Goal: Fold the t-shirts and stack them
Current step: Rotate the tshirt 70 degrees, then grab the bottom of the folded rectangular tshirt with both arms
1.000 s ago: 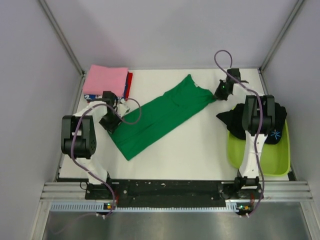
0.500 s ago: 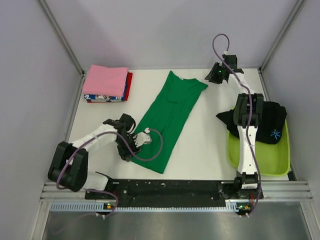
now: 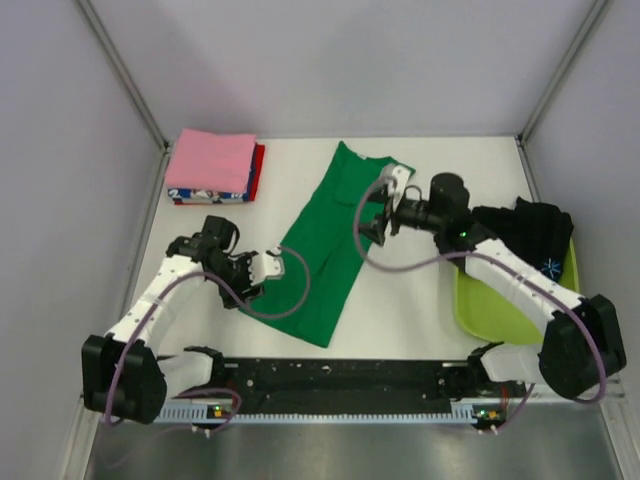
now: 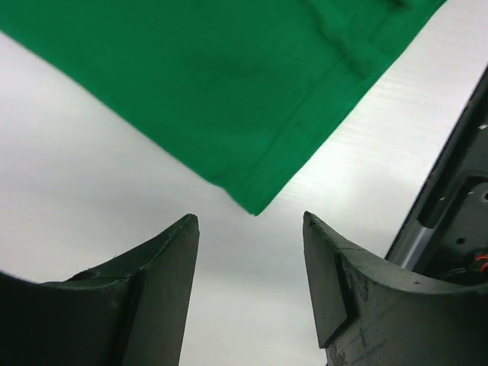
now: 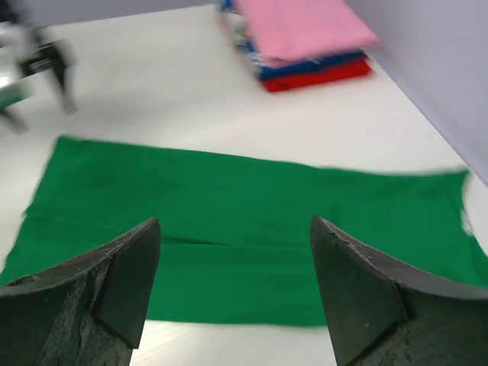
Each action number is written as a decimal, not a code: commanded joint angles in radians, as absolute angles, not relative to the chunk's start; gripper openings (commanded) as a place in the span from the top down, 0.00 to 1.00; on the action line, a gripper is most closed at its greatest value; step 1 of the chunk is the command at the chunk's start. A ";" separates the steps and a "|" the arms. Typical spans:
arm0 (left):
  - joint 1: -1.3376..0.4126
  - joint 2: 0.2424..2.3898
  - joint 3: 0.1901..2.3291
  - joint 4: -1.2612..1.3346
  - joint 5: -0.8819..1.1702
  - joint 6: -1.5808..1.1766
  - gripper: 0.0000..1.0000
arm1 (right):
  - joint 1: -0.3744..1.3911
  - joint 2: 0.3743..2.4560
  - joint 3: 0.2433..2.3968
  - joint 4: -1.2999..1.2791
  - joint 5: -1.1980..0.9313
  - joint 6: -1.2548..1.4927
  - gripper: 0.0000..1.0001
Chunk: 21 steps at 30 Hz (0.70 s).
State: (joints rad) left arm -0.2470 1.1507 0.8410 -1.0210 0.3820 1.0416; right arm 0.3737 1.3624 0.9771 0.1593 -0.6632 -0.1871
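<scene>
The green t-shirt [image 3: 330, 240] lies flat in the middle of the top view. It is folded into a long strip that runs from the top down to the bottom. The left gripper [image 4: 248, 229] is by its lower left edge, fingers apart, holding nothing. The right gripper [image 5: 232, 229] hangs by its upper right edge, fingers wide apart, also empty. The shirt looks soft, light and floppy, so it will sag and wrinkle. I would pinch it at the corners or the hem. The pile of folded t-shirts [image 3: 212, 165] waits in the upper left.
</scene>
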 commanded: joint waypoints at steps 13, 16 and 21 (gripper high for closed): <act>-0.184 1.178 0.632 -0.804 0.430 1.523 0.12 | 1.206 1.451 0.681 0.087 -0.356 -0.658 0.33; -0.195 1.187 0.605 -0.782 0.405 1.523 0.14 | 1.233 1.509 0.696 0.110 -0.284 -0.620 0.38; -0.221 1.224 0.563 -0.726 0.354 1.499 0.29 | 1.238 1.580 0.715 0.109 -0.252 -0.592 0.43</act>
